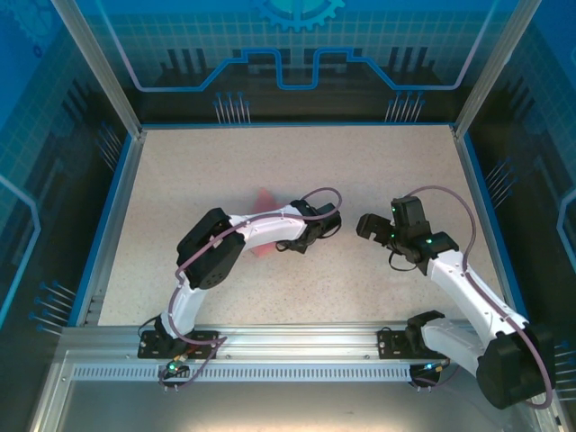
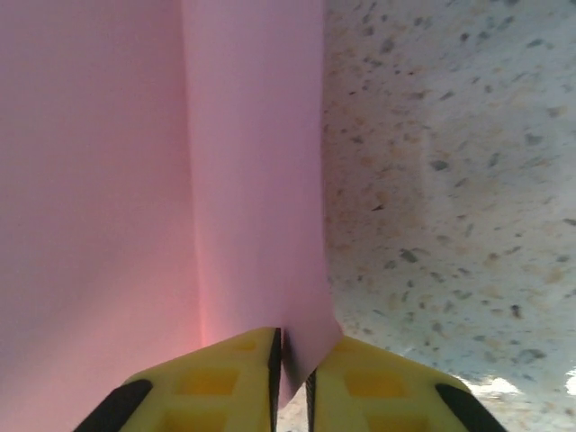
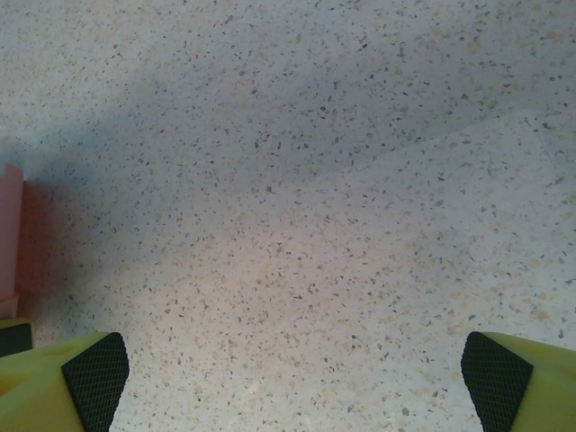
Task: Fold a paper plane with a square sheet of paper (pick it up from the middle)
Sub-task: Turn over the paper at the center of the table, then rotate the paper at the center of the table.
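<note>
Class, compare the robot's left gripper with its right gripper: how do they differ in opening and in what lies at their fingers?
The left gripper has its fingers almost together; the right gripper has them spread wide. The left gripper has a corner of the pink paper in its narrow gap, though whether it grips it is unclear; the right gripper has nothing between its fingers, above the speckled table. Both have yellow fingers.
</note>
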You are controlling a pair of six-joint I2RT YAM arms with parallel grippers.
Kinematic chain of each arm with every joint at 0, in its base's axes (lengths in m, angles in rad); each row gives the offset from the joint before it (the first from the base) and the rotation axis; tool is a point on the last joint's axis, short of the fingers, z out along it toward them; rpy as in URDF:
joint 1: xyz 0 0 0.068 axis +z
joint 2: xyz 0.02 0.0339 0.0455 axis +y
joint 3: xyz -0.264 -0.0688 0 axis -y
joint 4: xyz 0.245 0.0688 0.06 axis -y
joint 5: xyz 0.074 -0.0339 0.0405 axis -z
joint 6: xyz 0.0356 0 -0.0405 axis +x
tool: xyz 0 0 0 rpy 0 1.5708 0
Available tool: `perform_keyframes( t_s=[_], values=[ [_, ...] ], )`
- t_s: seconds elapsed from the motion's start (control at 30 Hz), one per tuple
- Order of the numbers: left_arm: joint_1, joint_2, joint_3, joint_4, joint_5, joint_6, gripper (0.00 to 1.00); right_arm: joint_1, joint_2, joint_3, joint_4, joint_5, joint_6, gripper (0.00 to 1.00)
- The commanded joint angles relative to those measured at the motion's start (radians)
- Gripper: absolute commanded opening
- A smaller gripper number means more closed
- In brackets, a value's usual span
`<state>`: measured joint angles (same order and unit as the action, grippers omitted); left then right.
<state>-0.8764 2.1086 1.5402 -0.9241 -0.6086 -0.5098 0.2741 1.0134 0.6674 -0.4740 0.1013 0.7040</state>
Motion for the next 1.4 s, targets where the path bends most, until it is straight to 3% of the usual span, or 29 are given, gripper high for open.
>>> perform_keyframes(
  t_s=[0.0, 0.13, 0.4, 0.73, 0.87, 1.03, 1.37],
  values=[
    [-0.001, 0.009, 0.032, 0.034, 0.061, -0.012, 0.24, -0.019, 0.030, 0.031, -0.063, -0.003, 0.010, 0.99],
    [-0.001, -0.045, 0.021, 0.069, 0.125, 0.009, 0.35, -0.019, 0.086, 0.057, -0.072, -0.034, 0.009, 0.99],
    [0.030, -0.379, -0.135, 0.283, 0.383, 0.027, 0.57, 0.006, 0.152, 0.072, 0.052, -0.232, 0.002, 0.96],
    [0.314, -0.671, -0.515, 0.572, 0.686, -0.122, 0.74, 0.269, 0.377, 0.167, 0.233, -0.318, 0.112, 0.98],
    [0.414, -0.683, -0.627, 0.662, 0.801, -0.167, 0.74, 0.366, 0.496, 0.206, 0.303, -0.331, 0.195, 0.97],
    [0.475, -0.616, -0.689, 0.781, 0.919, -0.205, 0.66, 0.430, 0.584, 0.238, 0.355, -0.309, 0.293, 0.91],
    [0.494, -0.434, -0.642, 0.796, 0.895, -0.213, 0.68, 0.439, 0.626, 0.237, 0.330, -0.281, 0.315, 0.89]
  ],
)
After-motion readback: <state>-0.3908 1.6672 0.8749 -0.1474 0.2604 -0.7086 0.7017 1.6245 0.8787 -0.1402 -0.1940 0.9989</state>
